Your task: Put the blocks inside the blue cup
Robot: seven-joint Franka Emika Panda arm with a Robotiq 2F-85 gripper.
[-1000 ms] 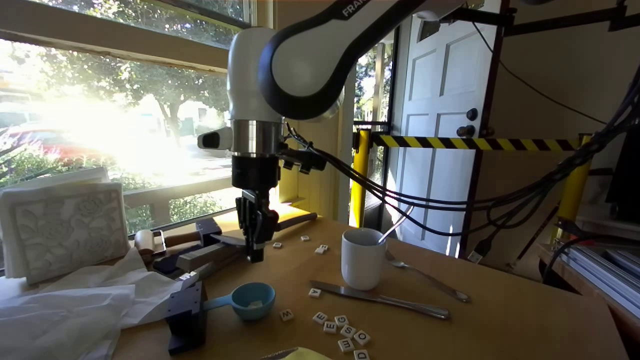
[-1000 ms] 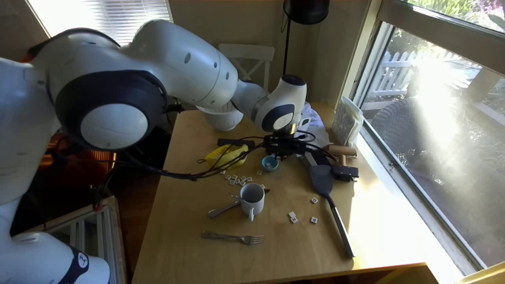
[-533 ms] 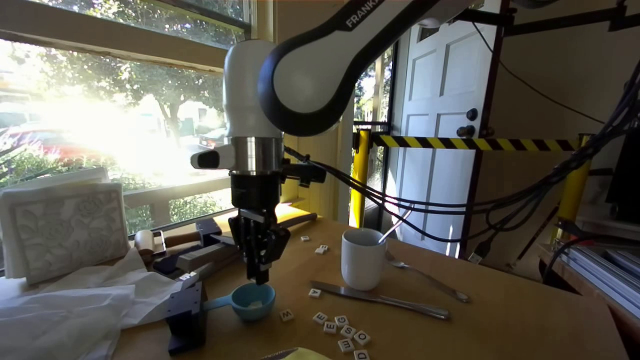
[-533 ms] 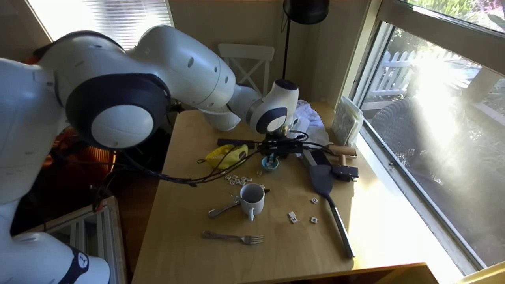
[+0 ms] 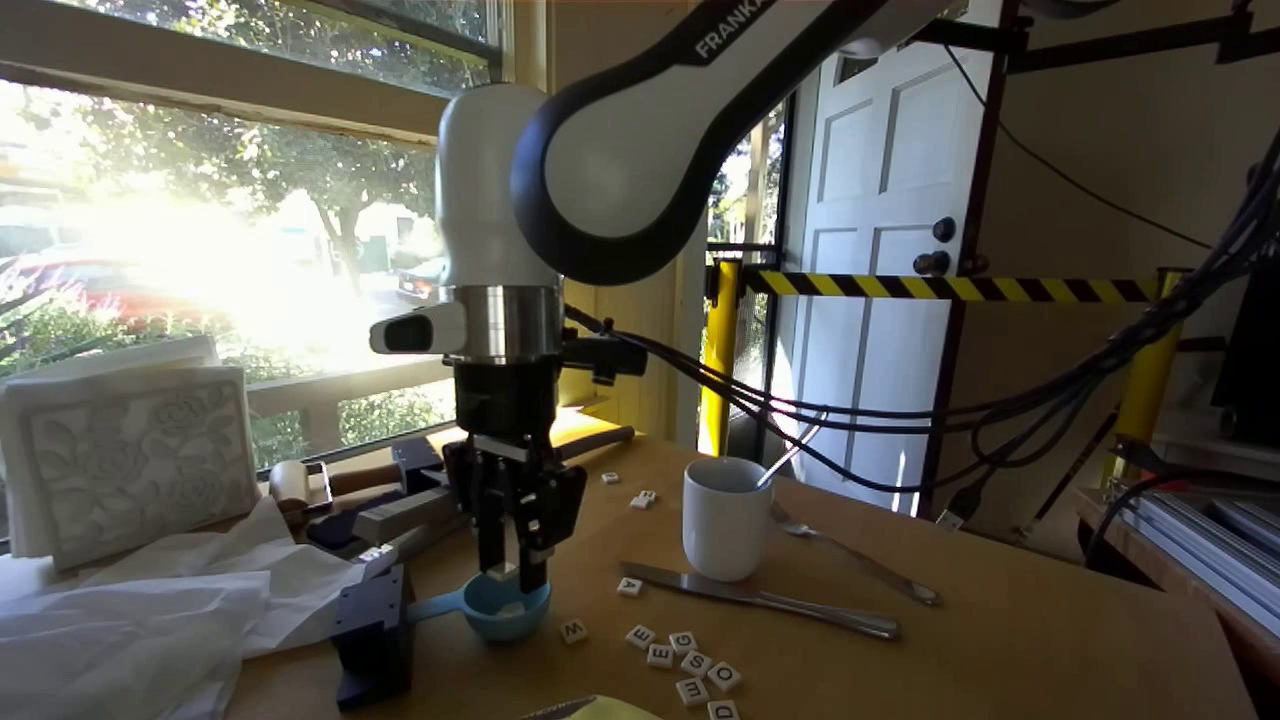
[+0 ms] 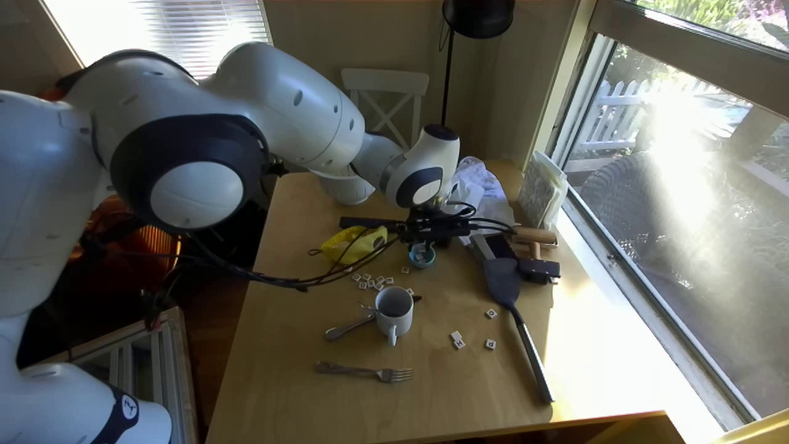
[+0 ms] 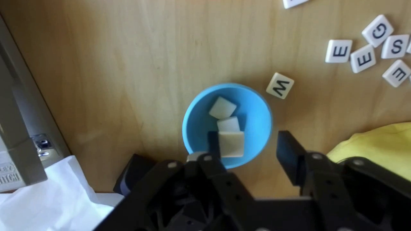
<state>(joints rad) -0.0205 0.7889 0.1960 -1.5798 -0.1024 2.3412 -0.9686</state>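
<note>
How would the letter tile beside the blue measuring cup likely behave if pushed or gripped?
The letter tile would probably feel rigid when squeezed, judging by its straight edges. It looks light, being far smaller than the blue measuring cup. Pushed, it would likely slide rather than roll, since it is square and lies flat.

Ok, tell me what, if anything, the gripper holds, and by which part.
Nothing is clamped: the gripper stands open, a block beside one fingertip; contact there cannot be told.
</note>
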